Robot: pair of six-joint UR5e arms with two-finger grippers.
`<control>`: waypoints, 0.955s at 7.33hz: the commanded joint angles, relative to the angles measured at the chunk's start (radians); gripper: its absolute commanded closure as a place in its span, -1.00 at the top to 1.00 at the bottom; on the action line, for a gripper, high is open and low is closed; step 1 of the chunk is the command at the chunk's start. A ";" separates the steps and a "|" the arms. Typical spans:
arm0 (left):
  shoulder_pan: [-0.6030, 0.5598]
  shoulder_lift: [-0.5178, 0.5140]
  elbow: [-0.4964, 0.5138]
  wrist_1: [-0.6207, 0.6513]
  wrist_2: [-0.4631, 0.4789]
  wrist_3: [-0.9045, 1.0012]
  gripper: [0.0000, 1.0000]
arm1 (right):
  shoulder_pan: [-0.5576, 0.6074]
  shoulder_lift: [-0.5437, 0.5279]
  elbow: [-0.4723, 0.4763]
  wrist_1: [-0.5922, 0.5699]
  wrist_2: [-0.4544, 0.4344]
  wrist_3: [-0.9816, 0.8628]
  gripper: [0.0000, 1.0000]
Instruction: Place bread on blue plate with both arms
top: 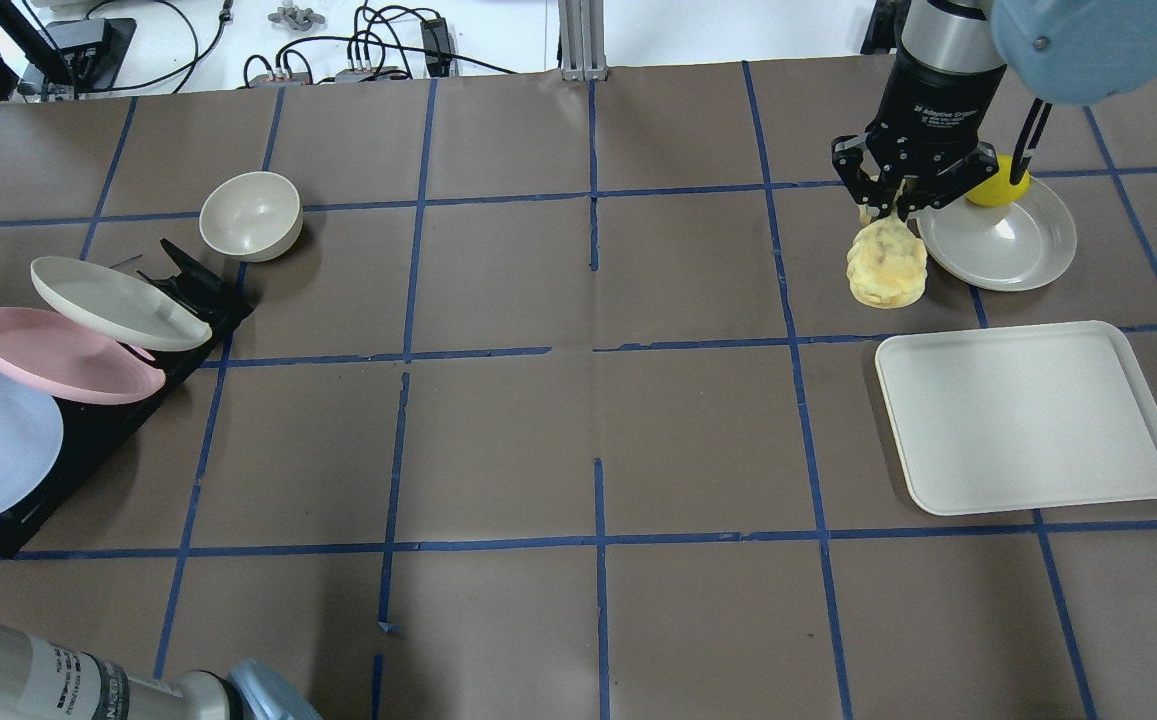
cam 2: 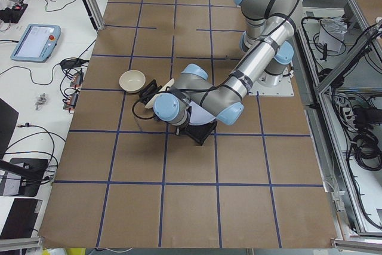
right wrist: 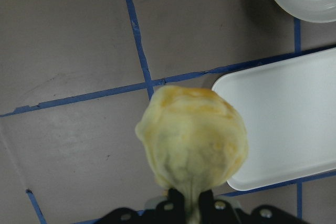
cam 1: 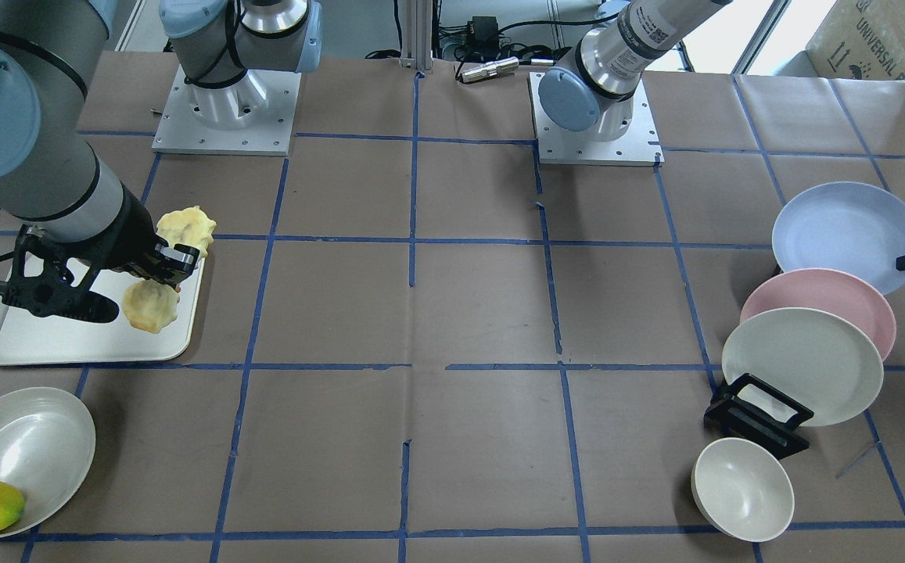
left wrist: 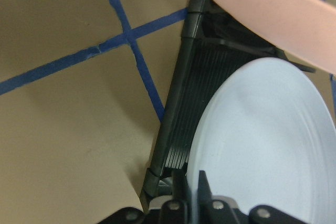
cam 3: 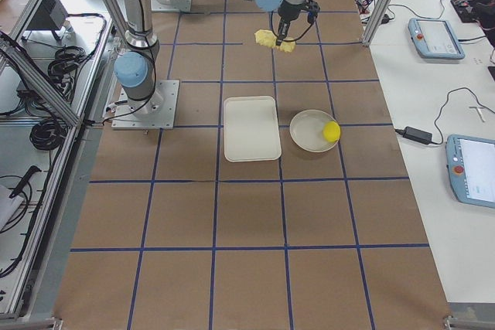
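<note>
Tabletop w/ blue tape grid: right hand [top: 895,203] is gripping bread [top: 886,263] aloft, left hand [left wrist: 192,195] is clamping blue plate [left wrist: 262,145] rim; next, bringing both together.

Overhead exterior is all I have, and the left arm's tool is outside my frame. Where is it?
Observer: In the left wrist view, the left tool is at the blue plate's rim, with its fingers closed on the edge.
Operator: Is that plate out of its rack?
Observer: It doesn't look so. The same view shows it lying over the black rack's ribbed base, with the pink plate just above it.
Operator: How is the right tool holding the bread?
Observer: The front-facing view shows the right tool pinching the bread near its middle, with one end sagging on each side.
</note>
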State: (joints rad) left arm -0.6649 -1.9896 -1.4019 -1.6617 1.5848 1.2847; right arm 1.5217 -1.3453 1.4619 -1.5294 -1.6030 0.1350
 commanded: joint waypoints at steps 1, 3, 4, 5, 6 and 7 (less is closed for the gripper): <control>0.004 0.130 -0.026 -0.110 0.010 -0.030 -0.95 | 0.000 0.000 0.000 0.002 0.000 0.000 -0.73; -0.046 0.268 -0.096 -0.130 -0.005 -0.105 -0.94 | 0.000 0.000 0.000 0.002 0.000 0.000 -0.73; -0.136 0.367 -0.138 -0.133 -0.014 -0.119 -0.95 | 0.000 0.000 0.006 0.002 0.000 0.000 -0.73; -0.251 0.443 -0.187 -0.130 -0.038 -0.195 -0.95 | 0.000 -0.006 0.029 -0.011 0.000 0.000 -0.74; -0.334 0.469 -0.209 -0.124 -0.054 -0.223 -0.95 | 0.000 -0.009 0.043 -0.015 0.002 0.000 -0.74; -0.411 0.463 -0.222 -0.124 -0.165 -0.326 -0.94 | 0.000 -0.009 0.043 -0.015 0.000 0.000 -0.74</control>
State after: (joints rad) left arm -0.9758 -1.5441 -1.5992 -1.7876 1.5100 1.0535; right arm 1.5218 -1.3526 1.4975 -1.5417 -1.6023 0.1350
